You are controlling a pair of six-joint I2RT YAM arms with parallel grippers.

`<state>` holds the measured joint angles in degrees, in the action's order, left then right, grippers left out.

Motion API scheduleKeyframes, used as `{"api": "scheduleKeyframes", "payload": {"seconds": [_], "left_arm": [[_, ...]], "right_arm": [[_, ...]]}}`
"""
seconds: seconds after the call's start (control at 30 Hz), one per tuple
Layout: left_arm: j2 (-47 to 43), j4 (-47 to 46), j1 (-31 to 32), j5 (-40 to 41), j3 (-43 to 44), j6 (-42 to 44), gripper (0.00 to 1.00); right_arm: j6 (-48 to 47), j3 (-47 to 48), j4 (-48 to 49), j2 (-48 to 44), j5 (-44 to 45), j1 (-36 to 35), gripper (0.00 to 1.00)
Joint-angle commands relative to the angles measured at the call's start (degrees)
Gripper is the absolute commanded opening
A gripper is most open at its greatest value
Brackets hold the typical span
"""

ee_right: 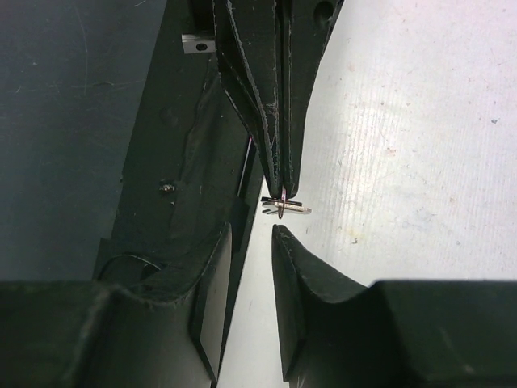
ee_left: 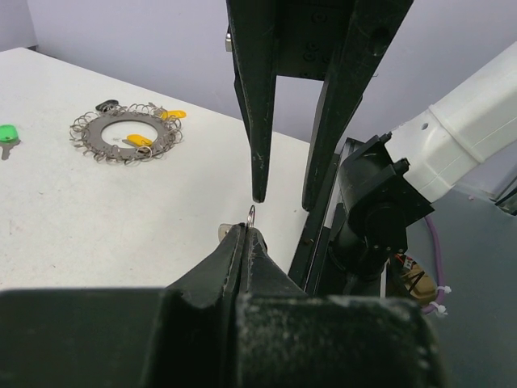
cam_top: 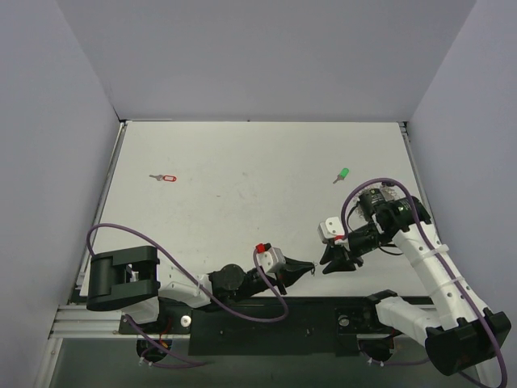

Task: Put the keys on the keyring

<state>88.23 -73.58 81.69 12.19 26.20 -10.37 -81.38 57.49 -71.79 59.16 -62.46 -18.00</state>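
Note:
My left gripper (ee_left: 246,232) is shut on a small silver key (ee_left: 252,215), which sticks out just past its tips, well above the table's near edge. In the right wrist view the left gripper (ee_right: 283,191) comes down from the top with the key (ee_right: 287,208). My right gripper (ee_right: 250,234) is open and empty, tip to tip with the left gripper, its jaws just short of the key; it also shows in the left wrist view (ee_left: 284,200). The keyring (ee_left: 129,137), a spiky silver circle with yellow-headed keys, lies flat on the table. In the top view both the left gripper (cam_top: 309,266) and the right gripper (cam_top: 329,263) show.
A green-headed key (cam_top: 342,175) lies at the far right and also shows in the left wrist view (ee_left: 6,133). A red-headed key (cam_top: 167,178) lies at the far left. The white table (cam_top: 242,162) has grey walls on three sides. The black base rail (ee_right: 186,121) runs just beside the grippers.

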Motion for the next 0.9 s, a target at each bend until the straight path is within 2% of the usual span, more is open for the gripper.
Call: {"api": "scheduleKeyframes", "payload": {"seconds": [0.0,0.43,0.5,0.57,0.63,0.73,0.87], "left_arm": [[0.46,-16.33,0.22,-1.29,2.37,-0.79,0.0],[1.16,-16.59,0.22,-1.9,3.16,-1.05,0.0],[1.33,-16.77,0.22,-1.73,3.16,-1.05,0.0],[1.42,-16.77,0.22,-1.73,3.16,-1.05,0.0],[1.51,-16.86,0.22,-1.64,3.16,-1.05,0.0],[1.51,-16.86,0.22,-1.64,3.25,-1.05,0.0],[1.6,-16.95,0.22,-1.55,3.25,-1.14,0.0]], "right_arm": [[-1.41,-1.07,-1.08,0.96,-3.46,-0.28,0.24],[-0.35,-1.86,1.21,1.75,-3.81,-0.81,0.22],[-0.27,-1.95,1.3,1.75,-3.73,-1.16,0.18],[-0.09,-2.04,1.39,1.75,-3.64,-1.33,0.08],[-0.18,-1.95,1.3,1.75,-3.38,-1.6,0.04],[-0.09,-2.12,1.39,1.67,-3.2,-1.86,0.01],[0.35,-2.12,1.39,1.14,-2.94,-1.95,0.0]]}}
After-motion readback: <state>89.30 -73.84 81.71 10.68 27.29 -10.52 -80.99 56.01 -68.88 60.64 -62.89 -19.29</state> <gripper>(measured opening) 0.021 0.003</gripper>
